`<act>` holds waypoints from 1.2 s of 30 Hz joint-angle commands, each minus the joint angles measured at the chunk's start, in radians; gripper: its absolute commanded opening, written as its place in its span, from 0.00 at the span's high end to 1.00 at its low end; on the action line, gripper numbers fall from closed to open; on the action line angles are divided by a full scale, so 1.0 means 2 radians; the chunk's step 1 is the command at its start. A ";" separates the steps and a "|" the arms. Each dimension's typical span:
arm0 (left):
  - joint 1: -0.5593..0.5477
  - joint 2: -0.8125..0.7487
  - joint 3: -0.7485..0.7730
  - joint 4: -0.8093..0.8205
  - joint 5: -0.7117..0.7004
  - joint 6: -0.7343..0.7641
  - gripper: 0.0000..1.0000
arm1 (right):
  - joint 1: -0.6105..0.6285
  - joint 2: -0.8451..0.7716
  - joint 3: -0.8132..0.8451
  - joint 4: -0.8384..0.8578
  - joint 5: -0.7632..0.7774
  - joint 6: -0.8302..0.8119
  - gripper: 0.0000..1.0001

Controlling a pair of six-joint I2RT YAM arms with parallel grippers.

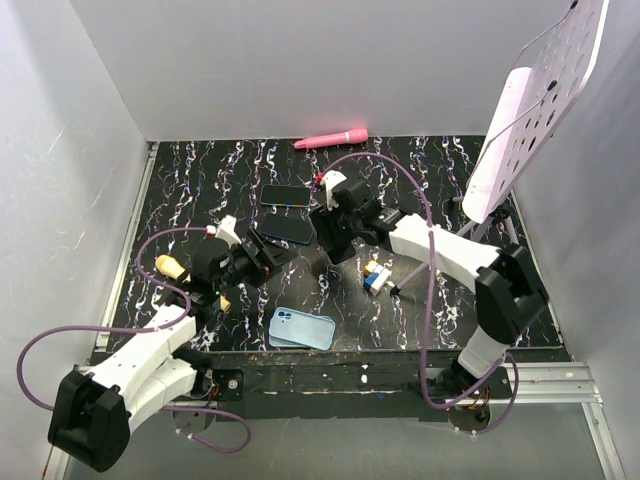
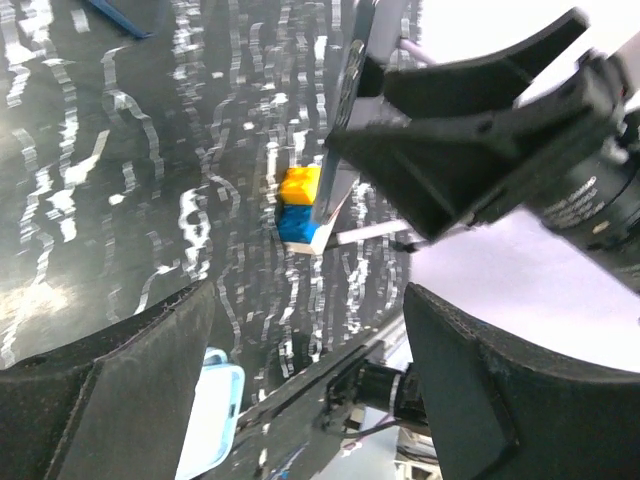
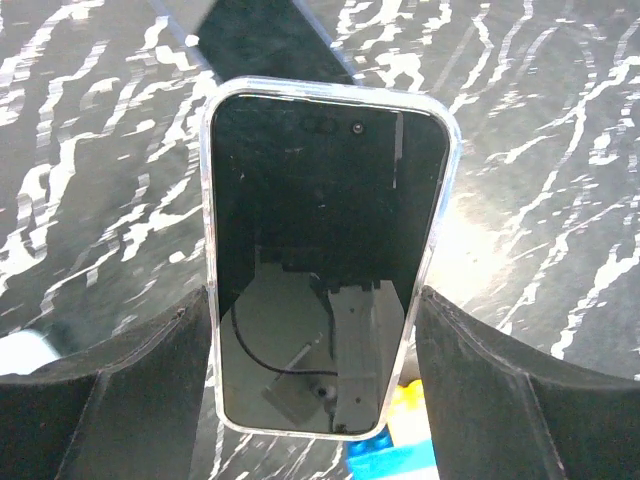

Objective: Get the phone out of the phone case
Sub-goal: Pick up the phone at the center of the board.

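Black, white-veined table (image 1: 200,180) overhead, beneath both arms. Right claw (image 1: 336,240): raised above the middle. Left claw (image 1: 268,255): just to its left, tips pointing at it, not touching. Dark handset (image 1: 287,194) flat on the table just left of the right claw; pale blue cover (image 1: 302,328) back towards the bases; yellow-and-blue block (image 1: 377,277) just right of the right claw.

Left wrist next. Shows the left claw spread wide, nothing between the fingers (image 2: 110,390). Looks straight at the phone case (image 2: 352,90), edge-on, upright, off the table, pinched by the right claw.

Right wrist last. Clamps the clear case by both long edges, fingers (image 3: 520,400) pressed against its lower half. Holds the phone (image 3: 320,230) fully seated inside, dark screen towards the camera.
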 commanded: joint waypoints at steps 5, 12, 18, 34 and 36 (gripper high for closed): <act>-0.003 0.051 0.028 0.150 0.080 -0.003 0.17 | 0.028 -0.112 -0.043 0.045 -0.090 0.064 0.99; -0.009 0.082 0.045 0.171 0.077 -0.001 0.20 | 0.047 -0.141 -0.060 0.059 -0.110 0.088 0.99; -0.013 0.113 0.062 0.158 0.083 0.004 0.37 | 0.069 -0.151 -0.056 0.061 -0.099 0.089 0.99; -0.016 0.107 0.095 0.090 0.141 0.069 1.00 | 0.102 -0.143 -0.044 0.004 -0.091 0.087 0.49; -0.010 0.102 0.122 0.039 0.149 0.105 1.00 | 0.102 -0.154 -0.056 -0.024 -0.094 0.083 0.29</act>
